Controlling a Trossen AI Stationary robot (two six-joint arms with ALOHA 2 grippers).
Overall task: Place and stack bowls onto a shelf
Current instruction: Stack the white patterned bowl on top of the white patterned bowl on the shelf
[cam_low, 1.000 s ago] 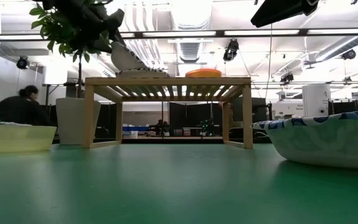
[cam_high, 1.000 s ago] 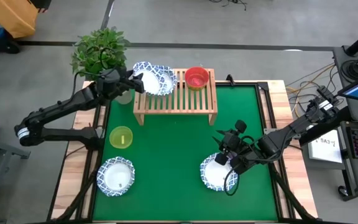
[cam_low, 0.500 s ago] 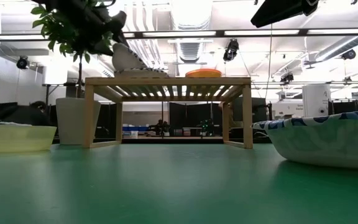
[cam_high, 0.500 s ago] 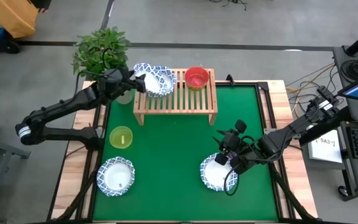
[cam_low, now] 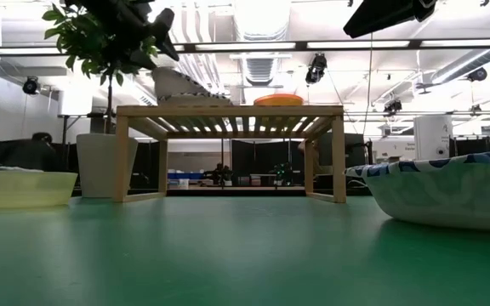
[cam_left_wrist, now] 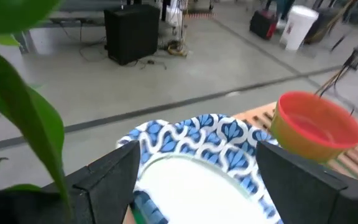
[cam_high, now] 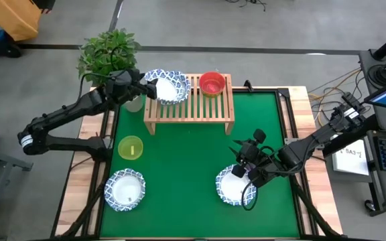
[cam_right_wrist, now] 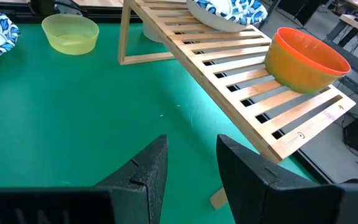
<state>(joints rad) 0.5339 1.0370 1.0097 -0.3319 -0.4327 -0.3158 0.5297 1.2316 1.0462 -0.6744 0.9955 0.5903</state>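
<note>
A white bowl with a blue-patterned rim (cam_high: 167, 86) sits on the left end of the light-wood slatted shelf (cam_high: 190, 111). A red bowl (cam_high: 212, 84) stands on the shelf to its right. My left gripper (cam_high: 145, 87) is at that bowl's left rim, open wide, with its fingers on either side of the bowl's near rim (cam_left_wrist: 194, 134). My right gripper (cam_high: 244, 169) is open above the far rim of a second patterned bowl (cam_high: 234, 189) on the green mat. A third patterned bowl (cam_high: 125, 189) and a yellow bowl (cam_high: 131, 147) lie at the left. My left gripper has its open fingers (cam_left_wrist: 114, 177) beside the patterned bowl's near rim on the shelf. I cannot tell whether they touch it. The bowl rests on the shelf's slats.
A potted plant (cam_high: 109, 53) stands just behind the shelf's left end, close to my left arm. The middle of the green mat (cam_high: 186, 161) lies between the shelf and the near bowls. Wooden table borders (cam_high: 86, 181) run along both sides.
The patterned bowl on the shelf is still tilted on the slats. My left gripper has stayed at its left rim. My right arm has kept still.
</note>
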